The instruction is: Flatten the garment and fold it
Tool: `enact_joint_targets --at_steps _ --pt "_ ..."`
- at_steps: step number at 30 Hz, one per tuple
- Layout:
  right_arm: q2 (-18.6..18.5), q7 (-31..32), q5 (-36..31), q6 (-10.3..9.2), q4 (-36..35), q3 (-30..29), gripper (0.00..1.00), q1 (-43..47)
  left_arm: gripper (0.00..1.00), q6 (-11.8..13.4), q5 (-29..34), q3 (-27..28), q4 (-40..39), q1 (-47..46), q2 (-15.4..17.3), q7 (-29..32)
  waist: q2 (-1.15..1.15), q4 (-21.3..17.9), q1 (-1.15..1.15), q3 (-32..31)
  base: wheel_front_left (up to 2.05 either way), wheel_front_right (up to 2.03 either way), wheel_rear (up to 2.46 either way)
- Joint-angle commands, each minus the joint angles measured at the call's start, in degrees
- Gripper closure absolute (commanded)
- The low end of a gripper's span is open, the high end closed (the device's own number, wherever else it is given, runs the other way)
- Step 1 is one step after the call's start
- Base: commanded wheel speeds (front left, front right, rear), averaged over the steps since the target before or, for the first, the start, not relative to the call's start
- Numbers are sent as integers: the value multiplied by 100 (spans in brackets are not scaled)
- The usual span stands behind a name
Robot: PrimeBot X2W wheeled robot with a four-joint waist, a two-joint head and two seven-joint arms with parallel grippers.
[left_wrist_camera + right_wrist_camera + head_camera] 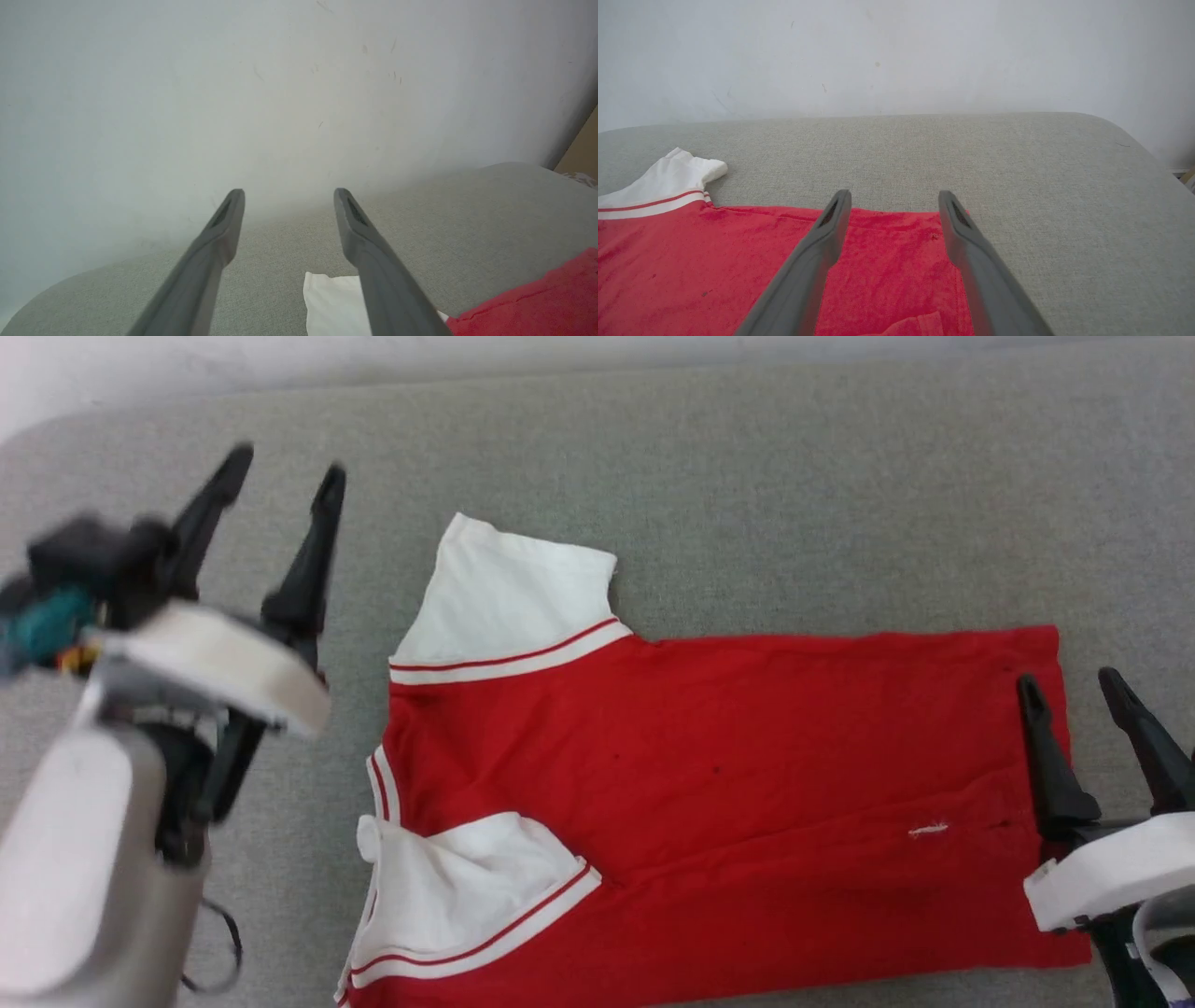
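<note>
The garment (728,775) is a red shirt with white sleeves and red-and-white striped trim, lying on a grey padded surface (747,476) with its neck end to the left. Its near side is folded over, so one white sleeve (457,887) lies on the red body; the far sleeve (513,593) sticks out. No print shows. My left gripper (288,469) hangs open to the left of the shirt, touching nothing. My right gripper (1069,679) is open over the hem at the right end. The right wrist view has the hem (896,261) between the fingers.
A pale wall (896,56) runs behind the padded surface. The surface's rounded corners show at the far left (56,439) and, in the right wrist view, at the far right (1125,135). A strip of tan floor or board (581,149) shows beyond the right edge.
</note>
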Motion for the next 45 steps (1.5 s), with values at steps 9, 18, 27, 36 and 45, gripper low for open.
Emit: enact_joint_targets --at_steps 9,18,27,36,45 --pt "79 -159 -73 -4 72 164 0 -381 0 -656 -312 -921 1214 -2141 210 1709 0 -241 -1 939 0 0 0" --pt "121 -216 -83 -4 168 294 0 -577 0 -723 -898 -1644 1931 -3079 560 3650 0 -479 -1 1460 0 0 0" --pt "140 -286 -73 -4 247 292 0 -659 0 -703 -1308 -1676 2033 -3232 668 4450 0 -636 -1 1811 0 0 0" --pt "153 -333 -77 -4 296 310 0 -765 100 -672 -1258 -1916 2050 -3040 918 4836 0 -654 -1 1929 0 0 0" --pt "-32 -180 -201 -4 71 192 0 -1129 100 -685 -1398 -1906 1996 -2866 850 4510 0 -488 -1 1631 0 0 0"
